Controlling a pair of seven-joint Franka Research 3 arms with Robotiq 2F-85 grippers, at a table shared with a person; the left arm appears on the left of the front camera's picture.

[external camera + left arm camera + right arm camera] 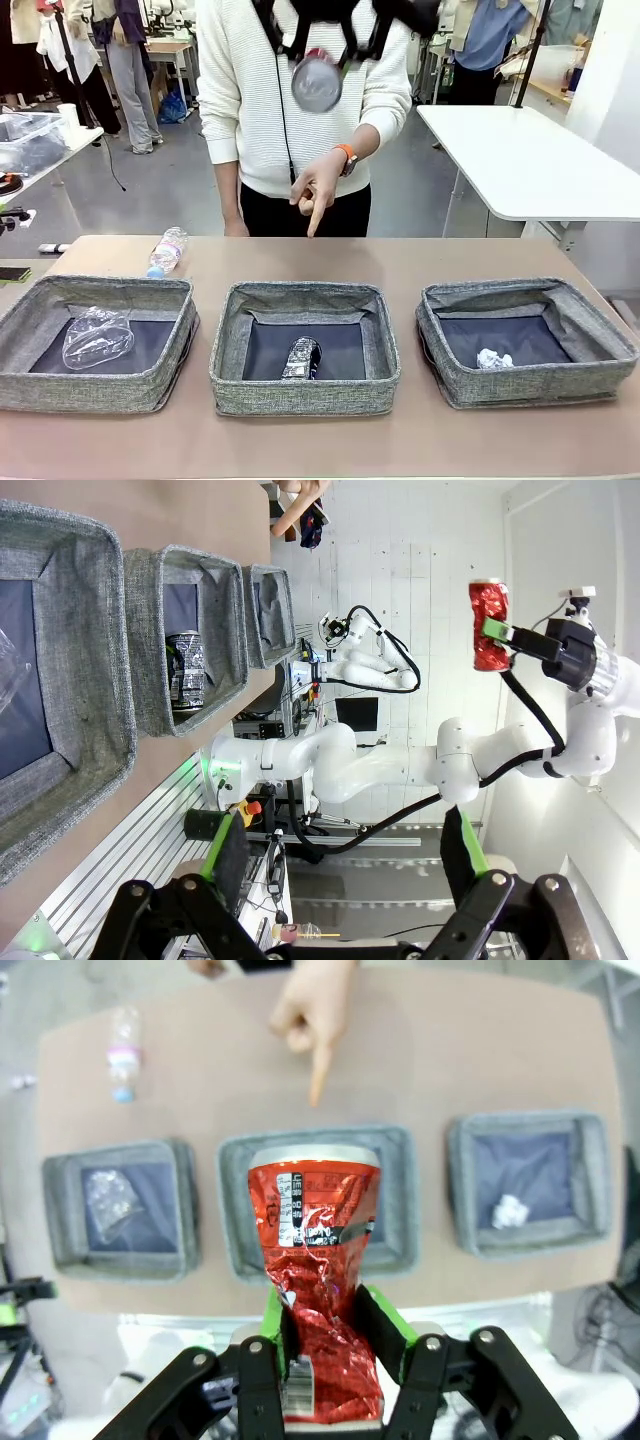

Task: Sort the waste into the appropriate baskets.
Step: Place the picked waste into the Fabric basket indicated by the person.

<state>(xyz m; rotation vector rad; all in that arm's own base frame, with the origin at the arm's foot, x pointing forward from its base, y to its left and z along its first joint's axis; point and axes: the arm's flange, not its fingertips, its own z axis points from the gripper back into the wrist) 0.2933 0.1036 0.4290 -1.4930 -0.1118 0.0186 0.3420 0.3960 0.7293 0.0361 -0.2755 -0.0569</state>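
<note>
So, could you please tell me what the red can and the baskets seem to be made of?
The red can, held in the right gripper, looks like thin painted metal, probably aluminium: a glossy red skin, sharply creased and crushed at its lower half, with a silvery rim. The baskets look like grey woven fabric: a matte, speckled weave, walls that sag slightly, and smoother dark bottoms, perhaps a synthetic lining.

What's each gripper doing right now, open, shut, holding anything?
Left gripper: open, empty.
Right gripper: shut on the crushed red can, held above the middle basket.

Person's hand [318, 188] points above middle basket [305, 346]; side baskets unobstructed.
</note>
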